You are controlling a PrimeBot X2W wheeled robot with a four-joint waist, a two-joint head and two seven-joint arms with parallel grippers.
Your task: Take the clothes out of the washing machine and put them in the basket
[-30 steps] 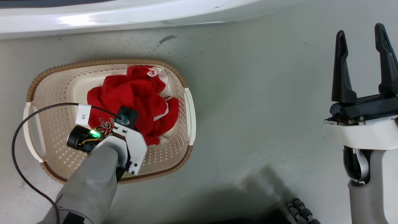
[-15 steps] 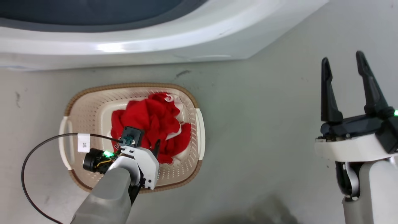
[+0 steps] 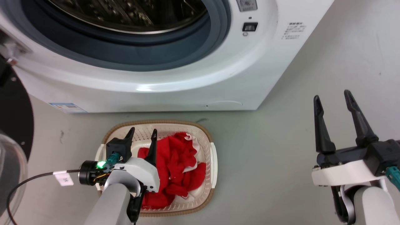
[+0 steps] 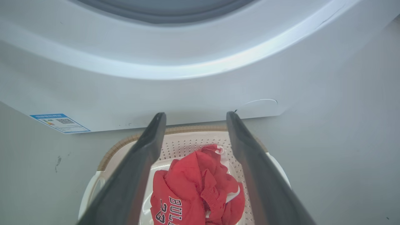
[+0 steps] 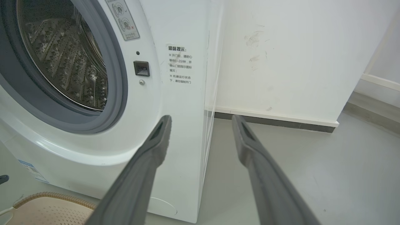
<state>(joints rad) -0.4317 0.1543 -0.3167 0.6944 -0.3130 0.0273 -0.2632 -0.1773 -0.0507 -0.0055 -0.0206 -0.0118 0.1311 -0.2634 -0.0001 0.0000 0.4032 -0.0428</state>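
Red clothes [image 3: 175, 168] lie heaped in the basket [image 3: 210, 142] before the washing machine [image 3: 187, 78]. Left hand [image 3: 143, 129], down in the heap a second ago, has lifted clear, spread and empty; right hand [image 3: 332, 95] idles apart. Drum [image 3: 131, 12] looks bare: task likely done.

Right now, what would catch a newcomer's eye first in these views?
The red clothes stand out, heaped in the basket on the floor before the washing machine, whose open porthole shows the steel drum. The left gripper hovers open above the basket; the right gripper, also open, is off to the right.
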